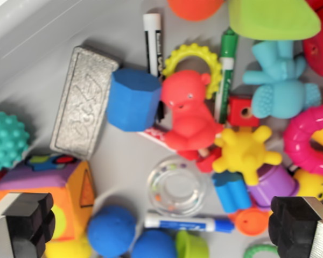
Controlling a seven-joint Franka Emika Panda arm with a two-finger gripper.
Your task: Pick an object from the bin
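I look straight down into a grey bin (37, 32) full of toys. My gripper (164, 226) is open; its two black fingertips (29, 223) stand at the bottom left and bottom right corners with nothing between them. Between the fingers lie a clear round rattle (176, 186), a blue-capped marker (188, 223) and two blue balls (112, 231). Farther up the middle sit a red toy (189, 115) and a blue hexagonal block (133, 99).
A silver textured bar (82, 102) lies at the wrist view's left, a teal spiky ball (5, 141) and a shape-sorter cube (48, 191) below it. A yellow knobbly toy (246, 150), a light-blue figure (280, 83), a pink ring (307, 137) and a green marker crowd the right, with a black marker at the top middle.
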